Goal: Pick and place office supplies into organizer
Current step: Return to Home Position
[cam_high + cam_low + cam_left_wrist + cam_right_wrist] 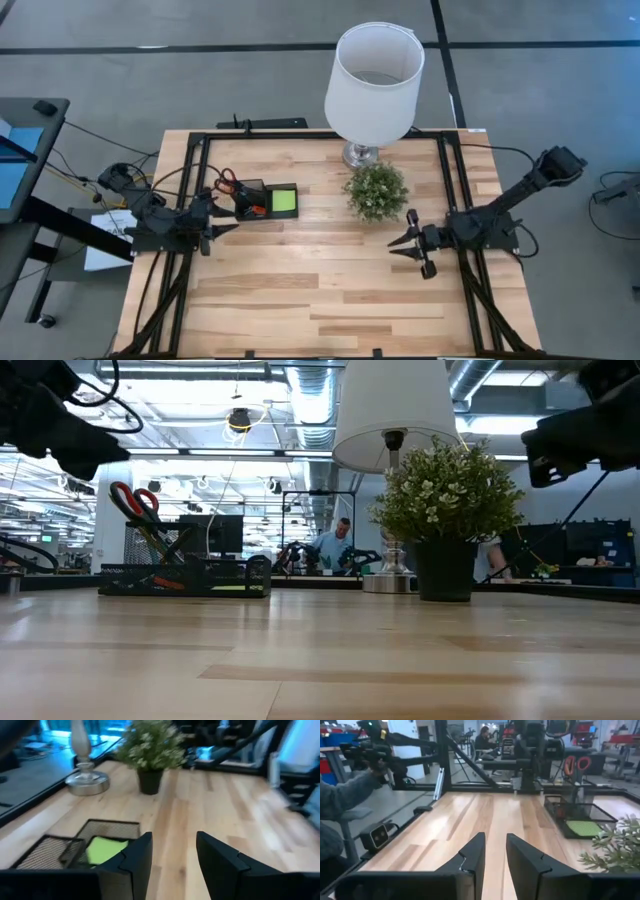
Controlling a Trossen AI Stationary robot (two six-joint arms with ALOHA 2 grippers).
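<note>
Now logging the homing step, left to right, as judged from the bare table [300, 290] and the filled organizer [266, 183].

Finding the left gripper [222, 231] hovering just beside the organizer's near-left corner. Reading its fingers [140, 855] as spread with a clear gap, pinching nothing. Advising a lift first and a pull-back second, so that neither finger is catching the mesh wall or tipping the tall compartment.

Noting the scissors [226, 182] standing handles-up in the tall compartment on the organizer's left, leaning slightly in the low view. Watching those handles as the likeliest snag, since they are rising above the rim. Noting the pad [284, 202] lying flat in the low tray on the right side. Seeing no loose supplies lying on the boards.

Passing the plant [376, 190] just right of the organizer and the lamp [373, 80] behind it. Flagging both as obstacles only for a wide swing. Recommending a straight retreat along each arm's own side.

Finding the right gripper [405, 240] hanging over open boards, near the plant's front-right and well apart from the organizer. Reading its fingers [470, 855] as slightly parted, a narrow gap showing between them, holding nothing. Advising a slow draw-back toward the right edge, keeping the wrist off the plant's leaves.
</note>
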